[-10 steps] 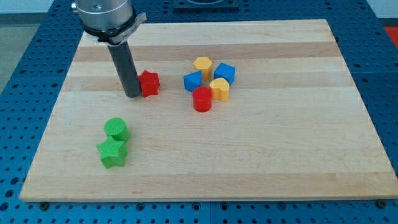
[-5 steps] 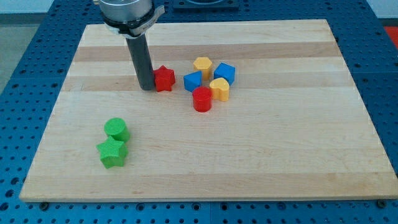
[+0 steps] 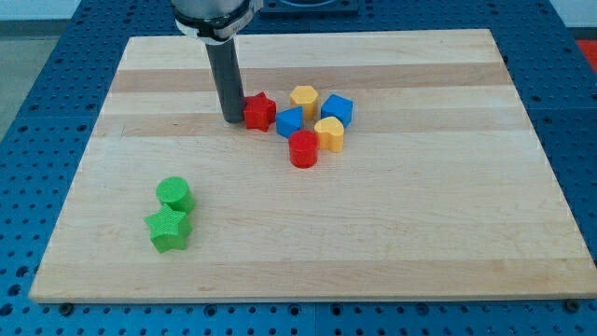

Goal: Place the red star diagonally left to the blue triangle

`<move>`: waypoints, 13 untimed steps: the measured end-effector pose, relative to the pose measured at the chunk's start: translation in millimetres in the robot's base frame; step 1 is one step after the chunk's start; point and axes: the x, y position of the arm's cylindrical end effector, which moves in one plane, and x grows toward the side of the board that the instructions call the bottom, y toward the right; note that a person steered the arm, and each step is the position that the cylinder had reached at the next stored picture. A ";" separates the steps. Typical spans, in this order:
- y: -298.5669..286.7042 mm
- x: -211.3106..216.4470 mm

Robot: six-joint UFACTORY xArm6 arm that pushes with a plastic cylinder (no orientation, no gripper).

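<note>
The red star (image 3: pixel 259 111) lies on the wooden board (image 3: pixel 420 233), just up and left of the blue triangle (image 3: pixel 290 121), and appears to touch it. My tip (image 3: pixel 231 120) stands against the red star's left side. The dark rod rises from it toward the view's top.
A cluster sits right of the star: a yellow block (image 3: pixel 304 98), a blue block (image 3: pixel 337 109), a second yellow block (image 3: pixel 329 133) and a red cylinder (image 3: pixel 303 148). A green cylinder (image 3: pixel 174 194) and a green star (image 3: pixel 169 230) lie at lower left.
My tip has moved right and slightly up, pushing the red star to the right until it reached the blue triangle. The other blocks have not moved.
</note>
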 end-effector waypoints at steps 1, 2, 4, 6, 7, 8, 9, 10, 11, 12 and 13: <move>0.5 -4.5; 0.5 -14.1; -0.8 -35.5; -2.9 -61.0; -10.6 -83.1; -29.2 -99.2; -42.8 -83.9; -45.6 -35.3; -47.2 1.3; -38.7 33.1; -22.0 37.6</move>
